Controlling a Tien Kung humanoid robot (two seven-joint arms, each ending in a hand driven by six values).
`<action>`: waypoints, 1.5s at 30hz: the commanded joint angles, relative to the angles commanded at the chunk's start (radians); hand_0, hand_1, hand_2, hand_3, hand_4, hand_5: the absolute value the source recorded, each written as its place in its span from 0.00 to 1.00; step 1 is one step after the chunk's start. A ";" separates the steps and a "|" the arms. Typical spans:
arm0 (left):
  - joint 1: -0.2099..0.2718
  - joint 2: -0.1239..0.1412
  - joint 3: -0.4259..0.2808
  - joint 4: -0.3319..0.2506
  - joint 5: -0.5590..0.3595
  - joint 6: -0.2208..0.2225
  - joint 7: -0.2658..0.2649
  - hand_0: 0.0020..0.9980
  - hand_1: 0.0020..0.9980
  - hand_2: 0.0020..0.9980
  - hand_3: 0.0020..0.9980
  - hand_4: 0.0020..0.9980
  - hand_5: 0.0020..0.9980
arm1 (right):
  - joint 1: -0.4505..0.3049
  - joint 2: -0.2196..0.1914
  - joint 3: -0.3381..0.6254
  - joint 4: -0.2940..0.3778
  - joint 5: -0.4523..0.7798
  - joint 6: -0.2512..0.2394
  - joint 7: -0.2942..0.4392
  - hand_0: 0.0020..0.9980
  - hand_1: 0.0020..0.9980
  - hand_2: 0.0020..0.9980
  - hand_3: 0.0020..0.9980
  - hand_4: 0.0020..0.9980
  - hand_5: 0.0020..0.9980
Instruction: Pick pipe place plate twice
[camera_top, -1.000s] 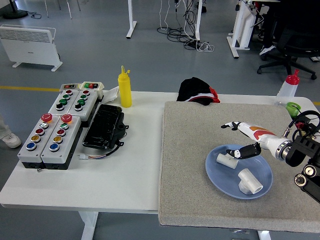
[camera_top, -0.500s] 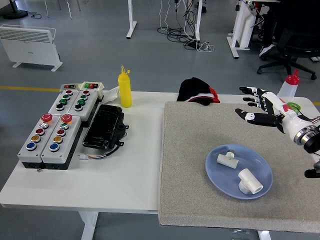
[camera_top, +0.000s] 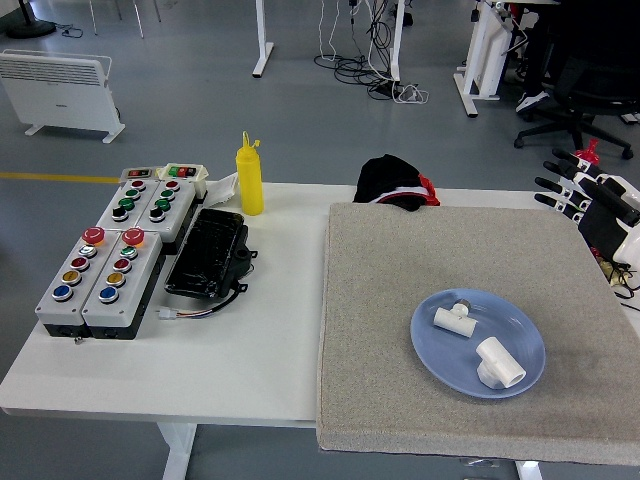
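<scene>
Grey office floor fills the top of the frame, with a white radiator (camera_top: 62, 87) at upper left and cables and a black chair (camera_top: 580, 80) along the top right. Below it, the white counter (camera_top: 250, 330) spans the lower half.

At far left sit two grey button boxes (camera_top: 98, 278) with red, yellow and blue caps, and just behind them another pair of button boxes (camera_top: 150, 202) with green and red caps. Right beside those lies a black device (camera_top: 208, 252) with loose wires at its near end. Behind it stands a yellow squeeze bottle (camera_top: 249, 176), upright.

Centre-right, a grey mat (camera_top: 400, 400) covers the counter's right half, and a black cloth bundle (camera_top: 396, 184) sits at its far edge.

On the mat, lower right of centre, rests the blue plate (camera_top: 435, 350). Both white pipe fittings lie in it: one pipe piece (camera_top: 454, 320) toward the plate's upper left, the other pipe piece (camera_top: 498, 363) toward its lower right, near each other but apart. Nothing covers them.

At the frame's right edge, the right hand (camera_top: 585, 195) hangs above the mat's far corner, well apart from the plate, fingers (camera_top: 553, 185) spread wide, holding nothing.
</scene>
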 joint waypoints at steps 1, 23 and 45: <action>0.000 0.000 0.000 0.000 0.000 0.000 0.000 0.71 0.67 0.67 0.67 0.48 1.00 | -0.002 -0.001 0.002 0.000 0.039 0.000 0.000 0.83 0.79 0.86 0.86 0.60 0.51; 0.006 0.002 -0.002 0.000 -0.007 -0.002 -0.003 0.71 0.67 0.67 0.67 0.49 1.00 | -0.014 0.121 -0.005 -0.065 0.247 0.005 0.054 0.81 0.78 0.83 0.84 0.57 0.53; -0.003 0.003 -0.011 0.000 0.012 -0.005 0.000 0.71 0.67 0.67 0.67 0.49 1.00 | -0.089 0.073 0.110 -0.098 0.210 0.026 0.118 0.84 0.80 0.84 0.83 0.55 0.56</action>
